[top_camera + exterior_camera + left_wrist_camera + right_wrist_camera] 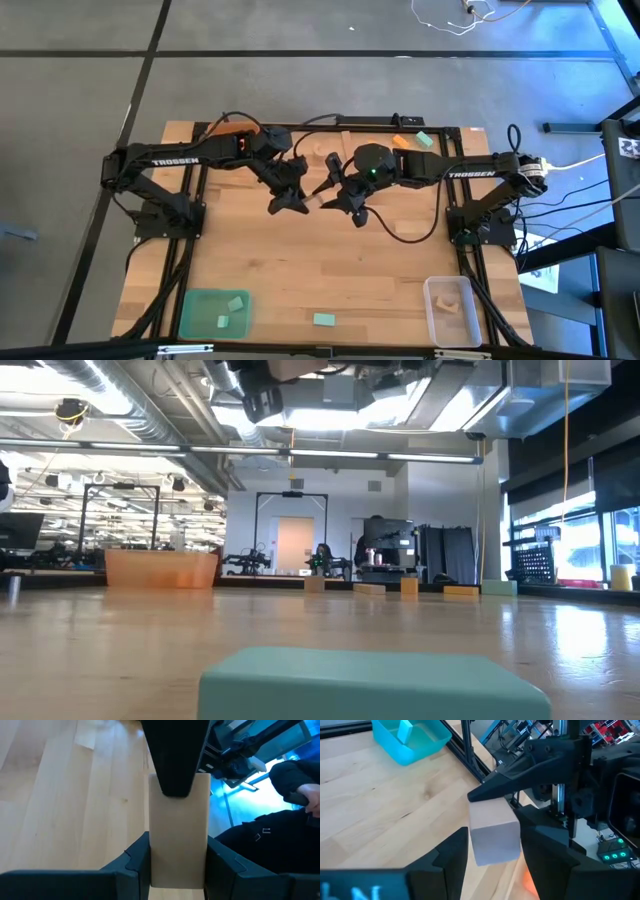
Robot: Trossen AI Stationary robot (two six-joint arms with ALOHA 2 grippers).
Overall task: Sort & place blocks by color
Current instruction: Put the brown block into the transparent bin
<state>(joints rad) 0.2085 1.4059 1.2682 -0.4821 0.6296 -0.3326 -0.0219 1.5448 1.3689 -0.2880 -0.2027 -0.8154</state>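
The word TROSSEN stands in white capitals on the left arm [178, 161], along the link that reaches from the table's left edge toward its middle. The same word TROSSEN stands in white capitals on the right arm [472, 174], along the link that reaches in from the table's right edge. In the right wrist view, parts of large pale letters show on the dark body of that arm's own gripper [492, 865], cut off by the picture's edge and not readable. No other lettering, number or sign can be read.
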